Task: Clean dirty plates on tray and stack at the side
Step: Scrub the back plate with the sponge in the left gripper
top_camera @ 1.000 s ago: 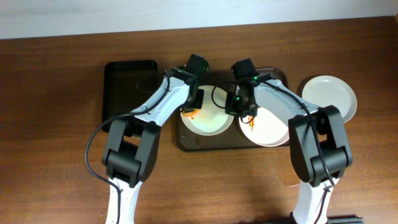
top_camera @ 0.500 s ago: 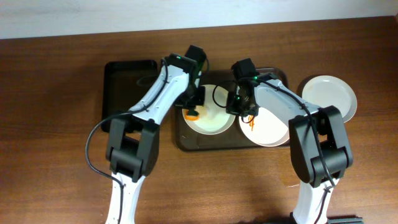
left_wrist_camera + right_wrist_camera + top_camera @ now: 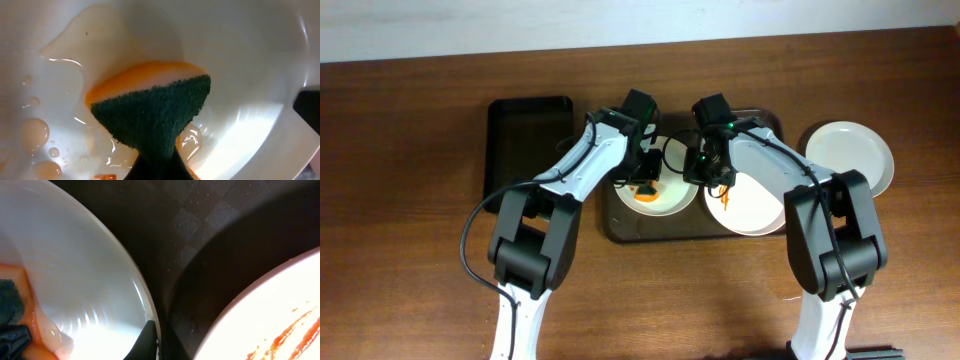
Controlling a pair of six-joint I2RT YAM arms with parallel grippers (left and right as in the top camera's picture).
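Left claw [image 3: 645, 184] pinched a green-faced orange sponge [image 3: 155, 115] onto the round white plate [image 3: 240, 55] to scrub; right claw [image 3: 706, 178] braced its rim, closed.

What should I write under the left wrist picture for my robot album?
A green-and-orange sponge pressed onto a wet, soapy white plate.

The table [image 3: 400, 250] is lit evenly from above in the overhead view, and only soft shadows are seen. In the left wrist view, bright glare is seen on the wet plate [image 3: 260, 115] at lower right; the sponge [image 3: 155, 115] is sharp. In the right wrist view, the tray [image 3: 225, 220] is dark and the plate rim is sharp.
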